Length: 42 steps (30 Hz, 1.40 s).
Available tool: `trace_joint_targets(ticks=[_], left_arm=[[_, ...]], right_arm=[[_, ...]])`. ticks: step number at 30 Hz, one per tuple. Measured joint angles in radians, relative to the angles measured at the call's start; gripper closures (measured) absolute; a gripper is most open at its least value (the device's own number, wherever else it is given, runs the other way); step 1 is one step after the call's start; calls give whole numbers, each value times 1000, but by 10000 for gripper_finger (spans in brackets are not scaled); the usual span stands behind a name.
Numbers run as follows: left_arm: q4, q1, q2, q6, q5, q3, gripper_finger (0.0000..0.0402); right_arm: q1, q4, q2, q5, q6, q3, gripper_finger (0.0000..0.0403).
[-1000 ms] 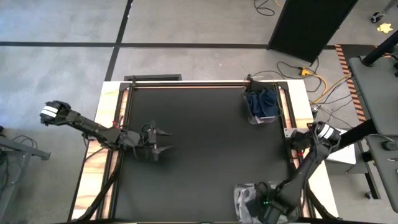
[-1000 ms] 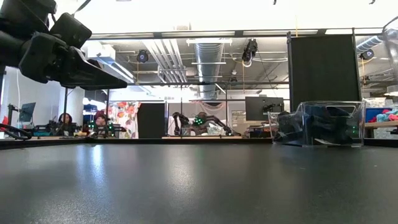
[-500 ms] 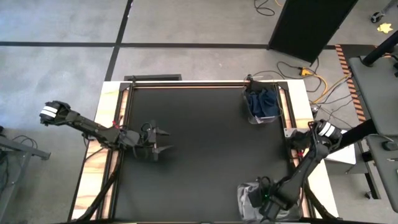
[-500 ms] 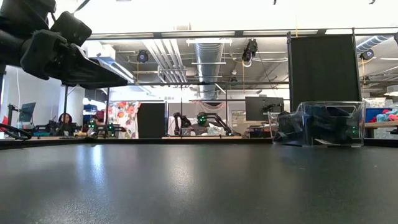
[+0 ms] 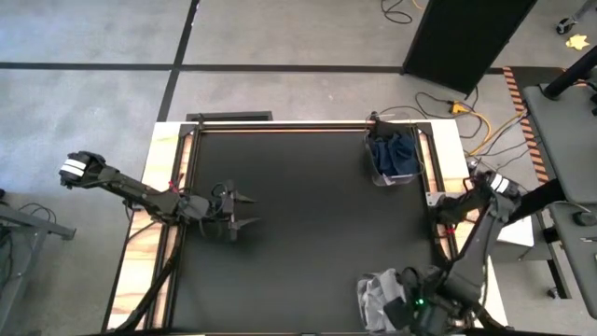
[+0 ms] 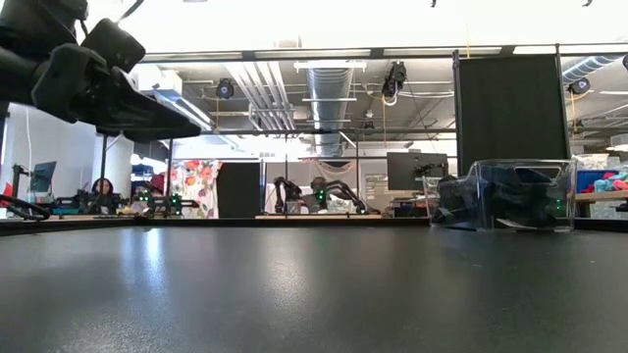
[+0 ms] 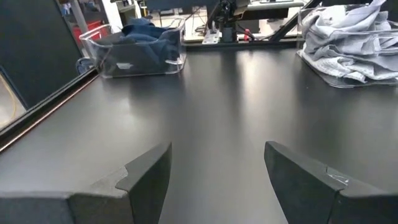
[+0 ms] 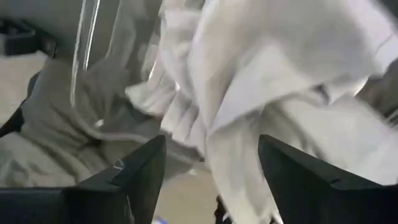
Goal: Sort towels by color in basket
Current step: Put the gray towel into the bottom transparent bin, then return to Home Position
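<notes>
A clear basket (image 5: 393,175) at the table's far right holds dark navy towels (image 5: 392,154); the left wrist view shows them too (image 7: 146,34). A second clear basket (image 8: 86,43) at the near right holds crumpled light grey and white towels (image 5: 376,291). My right gripper (image 8: 211,180) hangs open right over this pile, at the near right edge (image 5: 399,301), with a white fold (image 8: 249,118) between and beyond its fingers. My left gripper (image 5: 241,213) hovers open above the table's left half, with nothing between its fingers (image 7: 214,177). My right gripper stands open with one finger (image 8: 134,177) on either side of a white towel fold (image 8: 230,143) in the near basket. I cannot tell whether either finger touches the cloth.
The black tabletop (image 5: 298,224) lies bare between the arms. The table's wooden border and frame rails (image 5: 168,233) run along its left and right sides. Beyond the far edge, the low view shows a workshop room with a dark panel (image 6: 510,108).
My right arm has drawn back toward the table's right edge, and more of the light towel pile in the near basket shows in the high view now. My left arm has kept still.
</notes>
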Motion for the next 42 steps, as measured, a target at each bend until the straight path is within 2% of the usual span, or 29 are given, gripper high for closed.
trace_joint_targets(ticks=[3, 7, 9, 16, 22, 27, 32, 37, 39, 42], left_arm=[[-20, 0, 0, -21, 1, 0, 159], [-21, 0, 2, -33, 3, 0, 159], [-20, 0, 2, -34, 4, 0, 159], [-21, 0, 1, -31, 10, 3, 159], [-25, 0, 1, -27, 10, 7, 159], [-26, 0, 1, -68, 11, 7, 159], [-42, 0, 0, -89, 11, 6, 159], [-71, 0, 0, -110, 22, 7, 159], [-106, 0, 0, -131, 71, 9, 159], [-100, -1, 1, -132, 146, 3, 161]], right_arm=[[33, 22, 36, -32, 51, 2, 165], [53, 19, 117, -214, 127, -60, 192], [50, 40, 140, -270, 126, -105, 207], [-2, 294, 152, -286, 18, -288, 252], [-30, 299, 106, -302, -69, -297, 257], [-22, 265, 33, -272, -50, -231, 220], [5, 172, -9, -216, -22, -131, 177], [14, 34, -19, -178, 49, -46, 154], [11, 8, -20, -124, 16, -35, 152], [-28, 10, -19, -12, -138, -39, 155]])
